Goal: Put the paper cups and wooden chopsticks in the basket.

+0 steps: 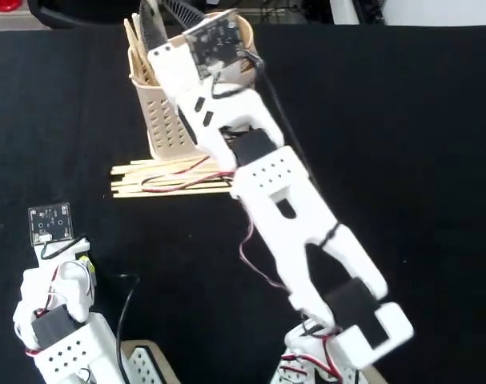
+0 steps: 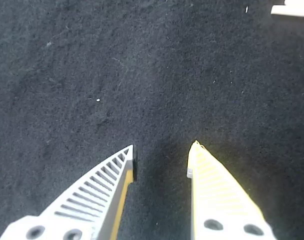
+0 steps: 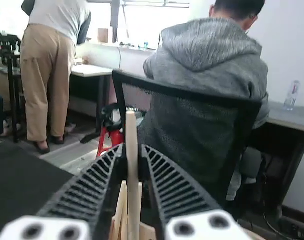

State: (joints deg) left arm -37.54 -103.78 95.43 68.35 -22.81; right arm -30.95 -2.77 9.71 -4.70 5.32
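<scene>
Over the basket (image 1: 166, 128) at the desk's (image 1: 403, 160) far edge, right jaws clamp one chopstick (image 3: 130, 150); a pile (image 1: 170, 180) lies outside; left jaws part open.

The bench (image 1: 403, 120) is wide and covered from edge to edge in a black, felt-like cloth, with fine specks of lint showing on it up close. Toward the far edge, left of the middle, a beige perforated plastic basket (image 1: 166, 132) stands upright on the cloth. Just in front of its foot a loose bundle of pale wooden chopsticks (image 1: 146, 180) lies flat, running side to side. At the near edge the white left arm base (image 1: 66, 356) and the white right arm base (image 1: 307, 368) sit well apart. A thin black cable (image 1: 128, 300) trails over the cloth beside the left one.
</scene>
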